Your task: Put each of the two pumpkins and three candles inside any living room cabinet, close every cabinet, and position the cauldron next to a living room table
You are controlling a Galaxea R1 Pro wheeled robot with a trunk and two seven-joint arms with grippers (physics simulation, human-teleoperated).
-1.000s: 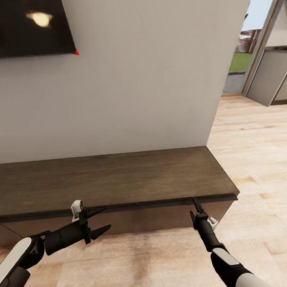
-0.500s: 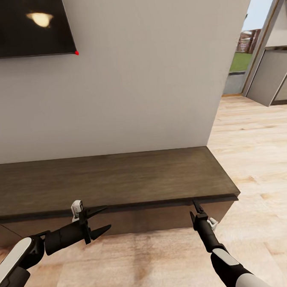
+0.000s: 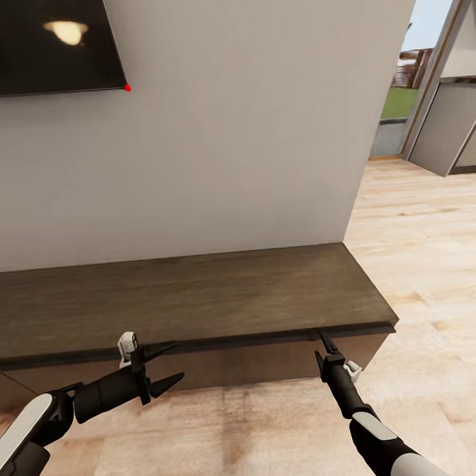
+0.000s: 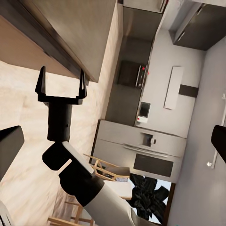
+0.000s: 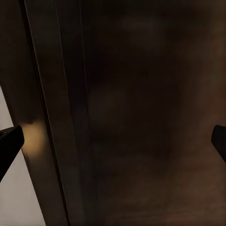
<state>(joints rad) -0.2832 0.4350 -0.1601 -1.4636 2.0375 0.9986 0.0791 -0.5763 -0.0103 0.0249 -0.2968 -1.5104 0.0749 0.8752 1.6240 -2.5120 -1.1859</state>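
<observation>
The cabinet (image 3: 178,299) is a long, low dark-brown wood unit against the white wall, its flat fronts all closed. My left gripper (image 3: 177,361) hangs open in front of the cabinet's face, left of centre, holding nothing. My right gripper (image 3: 323,343) is open with its tips right at the cabinet's upper front edge, near the right end. The left wrist view shows that right gripper (image 4: 61,77) with spread, empty fingers against the edge. Dark wood of the cabinet (image 5: 141,117) sits very close in the right wrist view. The pumpkins, candles, cauldron and table are out of view.
A black TV screen (image 3: 40,42) hangs on the white wall (image 3: 259,137) above the cabinet. Pale wood floor (image 3: 432,267) opens to the right past the wall's end, toward grey cupboards (image 3: 450,124). The left wrist view looks at a kitchen with a fridge (image 4: 141,150).
</observation>
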